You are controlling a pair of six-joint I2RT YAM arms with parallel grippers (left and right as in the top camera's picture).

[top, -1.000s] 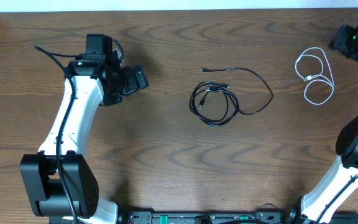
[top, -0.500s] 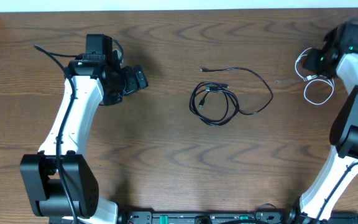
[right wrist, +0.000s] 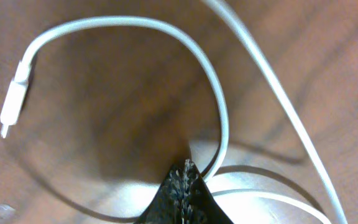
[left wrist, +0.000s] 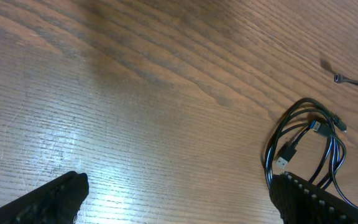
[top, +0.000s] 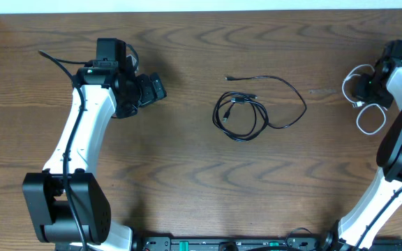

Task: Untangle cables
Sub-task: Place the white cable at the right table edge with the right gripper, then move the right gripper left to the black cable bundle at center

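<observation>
White cable (right wrist: 224, 118), well right of the coiled black cables (top: 243, 115), is pinched in the right gripper's (right wrist: 186, 173) closed jaws. The left gripper (left wrist: 179, 186) hangs open-jawed to that coil's left. Likely next: letting go of the white cable.

The one wooden table (top: 187, 181) carries three cables: two black cables (top: 218, 115) and one white cable (right wrist: 224, 118). Two arms stand at it, one left arm (top: 82, 132) and one right arm (top: 396, 139), and each ends in a single gripper, making two in all: the left gripper (top: 158, 87) and the right gripper (right wrist: 186, 186). One plug (right wrist: 11, 106) of the white cable shows in the right wrist view (the black coil's loops overlap too closely to count).
</observation>
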